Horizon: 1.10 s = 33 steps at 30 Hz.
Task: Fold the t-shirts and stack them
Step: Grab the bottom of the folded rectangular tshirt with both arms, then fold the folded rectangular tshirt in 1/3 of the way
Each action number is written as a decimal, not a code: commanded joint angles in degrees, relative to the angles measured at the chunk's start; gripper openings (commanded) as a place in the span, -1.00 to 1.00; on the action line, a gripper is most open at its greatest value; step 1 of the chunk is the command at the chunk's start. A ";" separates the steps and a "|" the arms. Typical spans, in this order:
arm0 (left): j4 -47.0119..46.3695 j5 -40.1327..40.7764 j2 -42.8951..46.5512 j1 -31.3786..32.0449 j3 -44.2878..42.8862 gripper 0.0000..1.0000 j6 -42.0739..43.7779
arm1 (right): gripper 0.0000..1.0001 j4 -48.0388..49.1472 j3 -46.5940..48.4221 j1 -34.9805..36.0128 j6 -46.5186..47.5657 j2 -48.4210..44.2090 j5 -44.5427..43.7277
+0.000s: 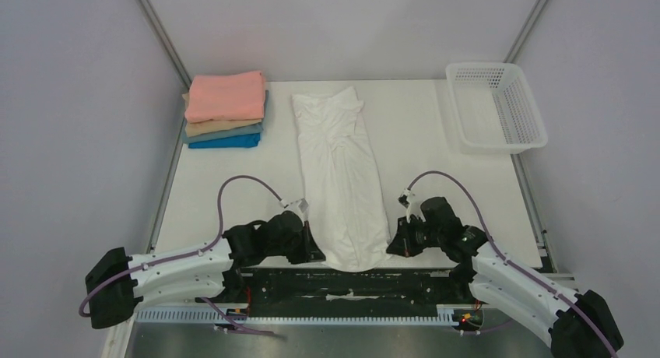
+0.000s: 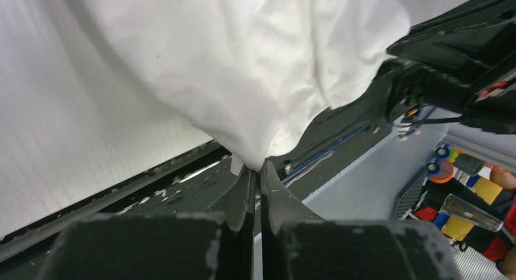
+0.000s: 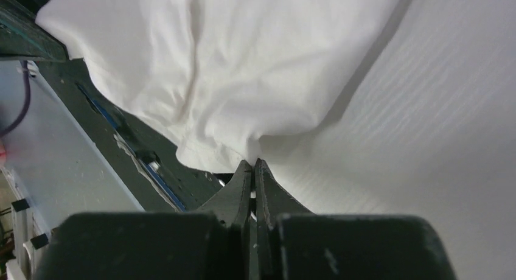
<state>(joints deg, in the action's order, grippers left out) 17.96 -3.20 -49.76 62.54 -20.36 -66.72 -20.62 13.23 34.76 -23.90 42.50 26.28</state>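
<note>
A white t-shirt (image 1: 341,175), folded into a long strip, lies down the middle of the table, its near end at the front edge. My left gripper (image 1: 313,254) is shut on the shirt's near left corner (image 2: 258,152). My right gripper (image 1: 391,249) is shut on its near right corner (image 3: 243,147). Both corners are pinched at the fingertips. A stack of folded t-shirts stands at the back left: salmon pink (image 1: 226,96) on top, then tan (image 1: 222,127), grey-blue (image 1: 249,131) and bright blue (image 1: 224,142).
A white plastic mesh basket (image 1: 494,105) stands at the back right corner. The black front rail (image 1: 350,284) runs between the arm bases. Grey walls enclose the table on three sides.
</note>
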 commanded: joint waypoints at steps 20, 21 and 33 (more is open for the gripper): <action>-9.25 -5.90 -21.46 -32.31 -23.47 -0.95 16.64 | -1.00 33.21 24.12 -0.72 0.73 23.33 -25.93; -9.54 -6.19 -22.82 -33.00 -24.65 -0.96 17.12 | -1.00 33.86 24.96 -1.20 0.94 24.88 -25.93; -10.31 -7.43 -35.30 -41.40 -33.77 -0.95 21.32 | -1.00 41.36 33.73 -8.10 1.22 40.49 -18.96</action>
<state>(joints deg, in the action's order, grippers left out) 10.09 -9.32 -82.74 23.97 -51.05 -49.41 15.75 42.24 27.59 -24.05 79.96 4.84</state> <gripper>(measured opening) 0.043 0.010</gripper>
